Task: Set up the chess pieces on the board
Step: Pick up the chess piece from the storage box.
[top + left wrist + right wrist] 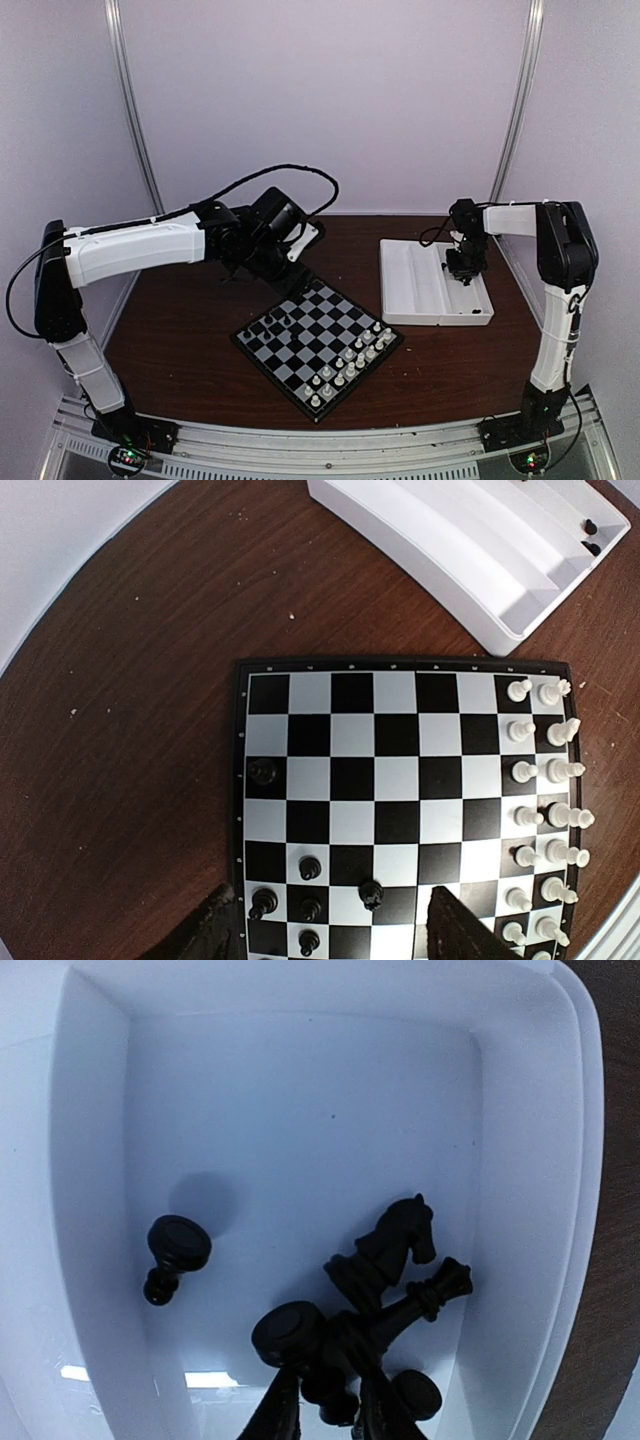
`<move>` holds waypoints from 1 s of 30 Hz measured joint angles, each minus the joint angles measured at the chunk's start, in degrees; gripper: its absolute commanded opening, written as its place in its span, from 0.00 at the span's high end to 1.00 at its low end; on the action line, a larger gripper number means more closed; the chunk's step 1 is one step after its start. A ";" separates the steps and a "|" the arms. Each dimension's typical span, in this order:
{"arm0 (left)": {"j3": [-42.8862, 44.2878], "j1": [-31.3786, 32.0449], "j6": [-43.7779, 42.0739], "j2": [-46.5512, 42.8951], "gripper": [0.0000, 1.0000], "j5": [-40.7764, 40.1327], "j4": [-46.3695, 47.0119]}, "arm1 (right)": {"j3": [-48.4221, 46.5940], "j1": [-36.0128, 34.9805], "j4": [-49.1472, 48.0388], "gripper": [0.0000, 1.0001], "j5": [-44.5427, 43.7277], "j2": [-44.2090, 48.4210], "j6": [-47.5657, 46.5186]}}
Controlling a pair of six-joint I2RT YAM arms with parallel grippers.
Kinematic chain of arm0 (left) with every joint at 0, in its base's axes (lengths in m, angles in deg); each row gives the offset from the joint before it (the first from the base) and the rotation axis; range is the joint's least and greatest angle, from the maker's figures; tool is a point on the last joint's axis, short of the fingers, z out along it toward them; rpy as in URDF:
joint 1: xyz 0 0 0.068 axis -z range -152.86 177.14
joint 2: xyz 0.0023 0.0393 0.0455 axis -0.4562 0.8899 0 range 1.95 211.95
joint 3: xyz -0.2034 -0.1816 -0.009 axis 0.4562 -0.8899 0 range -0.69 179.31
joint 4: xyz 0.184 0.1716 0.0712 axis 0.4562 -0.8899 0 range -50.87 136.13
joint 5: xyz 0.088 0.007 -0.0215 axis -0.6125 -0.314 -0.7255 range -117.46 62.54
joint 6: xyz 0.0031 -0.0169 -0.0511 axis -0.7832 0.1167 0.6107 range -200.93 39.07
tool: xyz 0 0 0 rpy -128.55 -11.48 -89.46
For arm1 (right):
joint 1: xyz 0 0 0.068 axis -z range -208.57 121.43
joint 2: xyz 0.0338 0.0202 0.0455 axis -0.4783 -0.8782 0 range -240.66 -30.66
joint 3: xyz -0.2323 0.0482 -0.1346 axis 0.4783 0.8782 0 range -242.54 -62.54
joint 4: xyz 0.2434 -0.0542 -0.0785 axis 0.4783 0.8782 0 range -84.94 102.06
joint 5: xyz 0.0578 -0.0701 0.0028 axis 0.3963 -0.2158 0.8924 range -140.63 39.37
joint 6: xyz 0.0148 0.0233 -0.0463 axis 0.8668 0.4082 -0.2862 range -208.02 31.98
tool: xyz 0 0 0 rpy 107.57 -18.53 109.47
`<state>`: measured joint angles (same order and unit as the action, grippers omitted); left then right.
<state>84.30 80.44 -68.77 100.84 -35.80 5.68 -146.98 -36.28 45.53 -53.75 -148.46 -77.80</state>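
Observation:
The board (318, 340) lies mid-table, turned like a diamond. Several black chess pieces (272, 326) stand near its left corner; in the left wrist view they sit at the board's (400, 780) lower left, one (371, 893) further in. My left gripper (335, 935) hovers open and empty over them, above the board's far-left side in the top view (298, 252). My right gripper (328, 1410) is down in the tray's end compartment, its fingers closed around a lying black piece (335, 1395). A black knight (392, 1245), a queen (425, 1300) and a pawn (175, 1253) lie there loose.
White chessmen (352, 362) fill two rows on the board's near-right side (545, 815). The white compartment tray (420, 285) stands right of the board and shows in the left wrist view (470, 550). Its walls (100, 1160) close in around the right gripper.

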 measured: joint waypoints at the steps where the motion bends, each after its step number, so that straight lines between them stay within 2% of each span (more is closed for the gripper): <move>1: 0.00 0.00 -0.04 0.00 0.35 -0.04 0.00 | -0.11 0.02 -0.04 0.80 0.15 -0.35 -0.02; 5: 0.00 0.00 -0.11 0.00 0.35 -0.20 0.02 | -1.11 0.07 0.02 0.87 1.01 -0.85 -0.55; 12: 0.00 0.00 -0.46 0.00 0.35 -0.44 0.24 | -0.74 0.09 0.04 0.89 2.36 -0.09 -0.74; 18: -0.31 0.00 -1.22 0.00 0.35 -0.24 2.99 | 3.82 0.09 0.90 0.89 6.05 9.22 -0.11; 23: -1.57 0.00 -1.79 -0.02 0.34 1.86 7.41 | 7.41 0.09 0.66 0.87 12.31 18.95 1.55; 30: -5.75 0.02 -2.75 0.00 0.34 5.95 18.05 | 15.89 -0.11 -3.63 0.84 28.35 26.95 8.31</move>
<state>78.56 80.46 -71.52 100.84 -29.85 23.73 -131.09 -36.39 41.90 -25.40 -121.51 -69.50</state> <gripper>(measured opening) 0.657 0.152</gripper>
